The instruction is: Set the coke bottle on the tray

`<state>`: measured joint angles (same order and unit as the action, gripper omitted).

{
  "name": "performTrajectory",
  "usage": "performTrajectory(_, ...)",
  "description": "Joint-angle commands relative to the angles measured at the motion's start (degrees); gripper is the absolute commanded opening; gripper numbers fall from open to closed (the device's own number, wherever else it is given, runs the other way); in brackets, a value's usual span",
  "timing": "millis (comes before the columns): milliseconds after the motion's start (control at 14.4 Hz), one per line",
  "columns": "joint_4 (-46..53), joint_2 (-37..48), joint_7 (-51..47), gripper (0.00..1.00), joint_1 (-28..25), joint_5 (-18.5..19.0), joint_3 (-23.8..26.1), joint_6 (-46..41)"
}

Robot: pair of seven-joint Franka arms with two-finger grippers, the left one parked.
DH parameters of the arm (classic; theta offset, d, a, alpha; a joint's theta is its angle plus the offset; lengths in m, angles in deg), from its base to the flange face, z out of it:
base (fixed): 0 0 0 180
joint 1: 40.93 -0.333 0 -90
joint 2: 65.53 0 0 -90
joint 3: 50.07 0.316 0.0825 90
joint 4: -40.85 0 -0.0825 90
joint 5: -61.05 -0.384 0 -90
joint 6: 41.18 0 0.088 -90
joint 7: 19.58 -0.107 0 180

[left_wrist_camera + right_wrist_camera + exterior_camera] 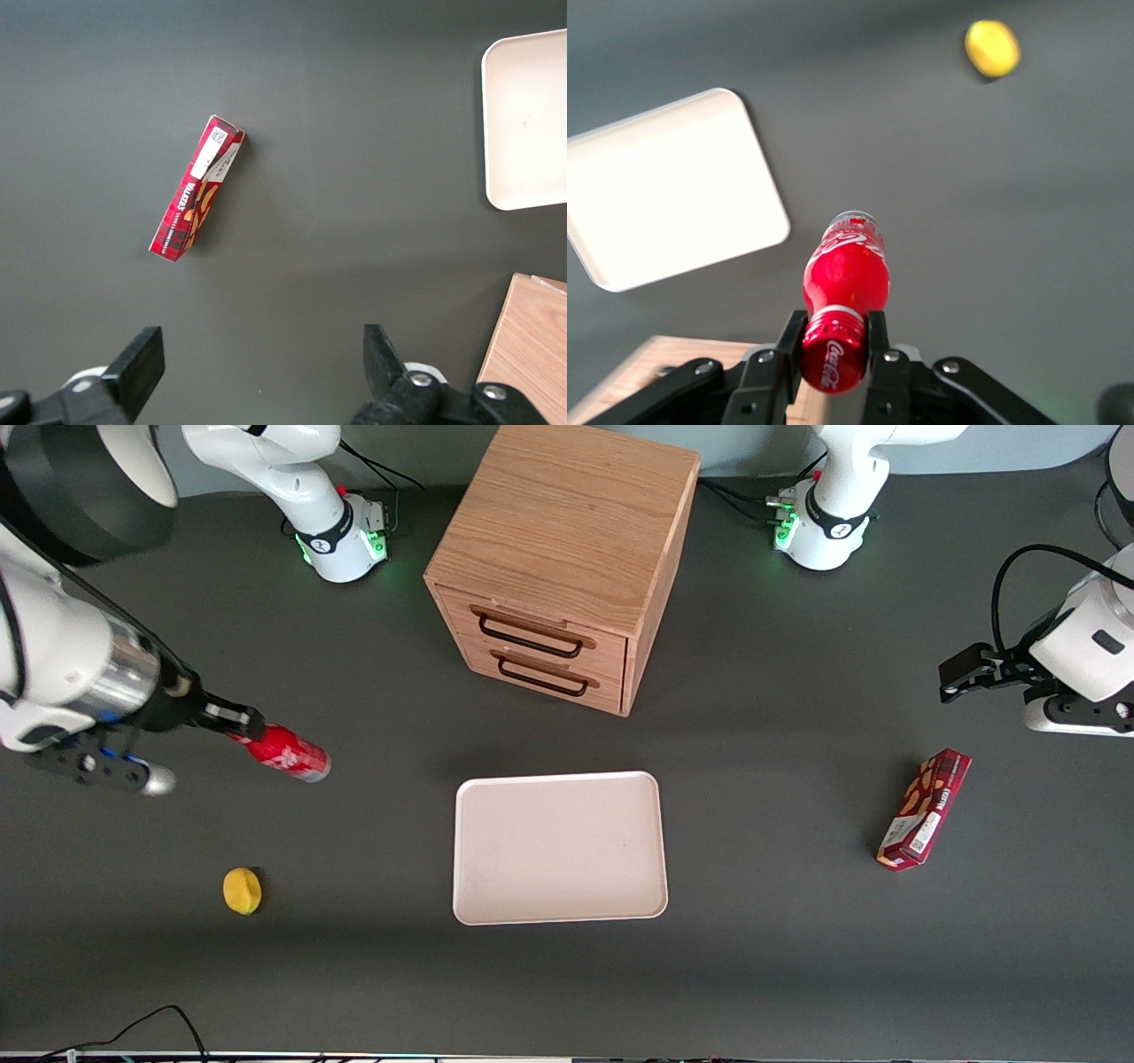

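My gripper (237,724) is shut on the red cap of the coke bottle (285,752) and holds it tilted above the table, toward the working arm's end, its silvery base pointing toward the tray (558,848). In the right wrist view the two fingers (788,341) clamp the cap and the bottle (847,274) hangs clear of the table. The pale pinkish-white tray (664,212) lies flat and holds nothing. The bottle is well to the side of the tray, not over it.
A wooden two-drawer cabinet (567,558) stands farther from the front camera than the tray. A yellow lemon (241,890) lies nearer the camera than the bottle. A dark red snack box (924,808) lies toward the parked arm's end.
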<state>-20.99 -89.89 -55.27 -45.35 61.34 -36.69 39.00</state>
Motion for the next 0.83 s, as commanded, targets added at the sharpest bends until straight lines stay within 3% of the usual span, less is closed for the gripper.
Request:
performTrajectory(0, 12.96, -11.48, -10.95, 0.00, -3.04, 0.76, 1.83, 1.87)
performTrajectory(278, 12.80, -19.12, -23.17, 0.00, -7.08, 1.55, 1.75, 16.54)
performTrajectory(625, 12.53, -28.62, -32.68, 0.00, -10.08, 10.68, 4.20, 27.73)
performTrajectory(764, 12.45, -31.35, -34.71, 0.00, -10.08, 12.44, 5.61, 31.07)
